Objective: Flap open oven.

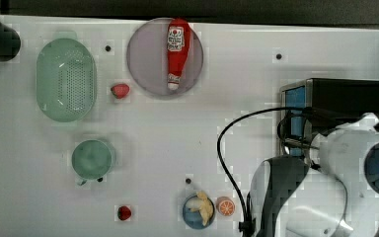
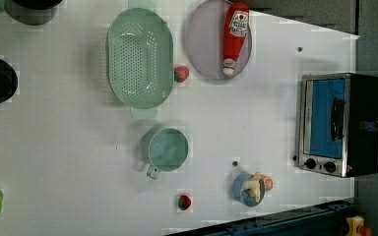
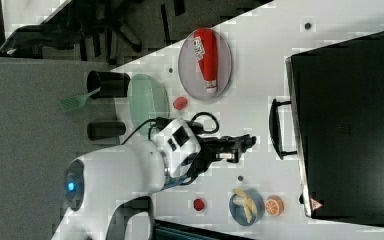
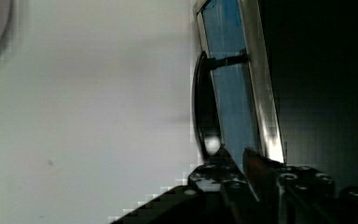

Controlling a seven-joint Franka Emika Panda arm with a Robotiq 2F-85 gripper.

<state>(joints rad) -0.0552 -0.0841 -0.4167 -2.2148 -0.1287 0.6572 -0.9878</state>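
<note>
The oven (image 1: 343, 96) stands at the top view's right edge, black on top, with a silver front frame. Its blue glass door (image 2: 327, 118) is closed, and the dark handle (image 2: 337, 119) runs along the door's top edge. In the right view my gripper (image 3: 251, 141) reaches toward the handle (image 3: 276, 129) and stops a short way from it. The wrist view shows the handle (image 4: 203, 112) and the blue glass (image 4: 230, 93) just ahead of my gripper (image 4: 235, 161). Its fingers stand slightly apart with nothing between them.
A ketchup bottle (image 1: 177, 52) lies on a purple plate (image 1: 145, 59). There is also a green colander (image 1: 66, 79), a green cup (image 1: 93, 159), two strawberries (image 1: 120, 90) (image 1: 124, 213), a blue bowl (image 1: 190, 216) with banana, and an orange slice (image 1: 225, 206). My arm's black cable (image 1: 227, 163) loops over the table.
</note>
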